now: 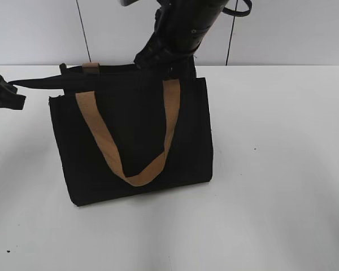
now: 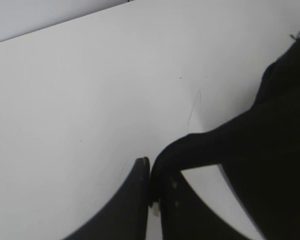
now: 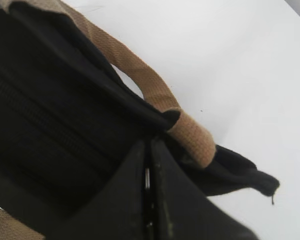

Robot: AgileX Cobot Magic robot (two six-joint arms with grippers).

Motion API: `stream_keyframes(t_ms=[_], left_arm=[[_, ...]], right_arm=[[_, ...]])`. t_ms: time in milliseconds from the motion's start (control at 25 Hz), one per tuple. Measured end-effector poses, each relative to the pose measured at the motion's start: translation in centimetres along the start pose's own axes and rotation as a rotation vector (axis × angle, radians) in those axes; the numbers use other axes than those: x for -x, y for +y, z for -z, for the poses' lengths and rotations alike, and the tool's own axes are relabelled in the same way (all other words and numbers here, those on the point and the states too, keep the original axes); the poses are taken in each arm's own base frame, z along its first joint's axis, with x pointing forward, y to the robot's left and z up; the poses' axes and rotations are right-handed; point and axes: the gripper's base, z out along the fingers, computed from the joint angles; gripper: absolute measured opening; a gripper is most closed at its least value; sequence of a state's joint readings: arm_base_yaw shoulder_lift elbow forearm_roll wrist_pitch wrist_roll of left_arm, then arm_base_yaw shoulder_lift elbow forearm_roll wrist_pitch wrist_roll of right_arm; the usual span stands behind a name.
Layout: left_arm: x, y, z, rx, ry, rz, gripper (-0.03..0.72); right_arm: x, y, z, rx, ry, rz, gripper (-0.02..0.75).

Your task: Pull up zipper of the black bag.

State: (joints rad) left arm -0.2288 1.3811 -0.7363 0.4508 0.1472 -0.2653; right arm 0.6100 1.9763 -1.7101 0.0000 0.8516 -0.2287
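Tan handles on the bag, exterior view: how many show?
2. One handle hangs in a U down the front of the bag. Of the second handle only a short tan bit shows at the back top edge, left; the rest is hidden.

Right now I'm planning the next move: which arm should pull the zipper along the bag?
Right. Its tool is shut at the bag's top edge beside the zipper line. The left tool is shut on a black fabric tab at the bag's end, bracing it.
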Motion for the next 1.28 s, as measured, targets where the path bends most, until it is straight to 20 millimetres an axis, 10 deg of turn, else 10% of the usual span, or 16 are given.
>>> stream_keyframes(t_ms=[320, 480, 640, 800, 1040, 1280], left_arm=[[-0.2, 0.0, 0.0, -0.002, 0.021, 0.048, 0.033], [-1.0, 0.0, 0.0, 0.006, 0.105, 0.117, 0.071], [-2.5, 0.0, 0.3, 0.012, 0.274, 0.230, 0.283], [-4.5, -0.6, 1.2, -0.015, 0.525, 0.298, 0.470], [-6.7, -1.9, 3.9, -0.152, 0.881, 0.259, 0.454], [-6.1, -1.7, 9.2, -0.176, 0.844, 0.244, 0.430]], right_arm=[[-0.1, -0.1, 0.9, -0.009, 0.018, 0.005, 0.085], [-0.7, -0.7, 1.9, -0.034, 0.067, 0.022, 0.351], [-0.6, -0.6, 3.4, -0.029, 0.056, 0.014, 0.567], [-1.1, -0.5, 5.5, -0.019, 0.092, 0.003, 0.584], [-2.2, -0.2, 9.0, -0.005, 0.166, -0.063, 0.583], [-4.3, 0.7, 14.4, 0.020, 0.088, -0.126, 0.572]])
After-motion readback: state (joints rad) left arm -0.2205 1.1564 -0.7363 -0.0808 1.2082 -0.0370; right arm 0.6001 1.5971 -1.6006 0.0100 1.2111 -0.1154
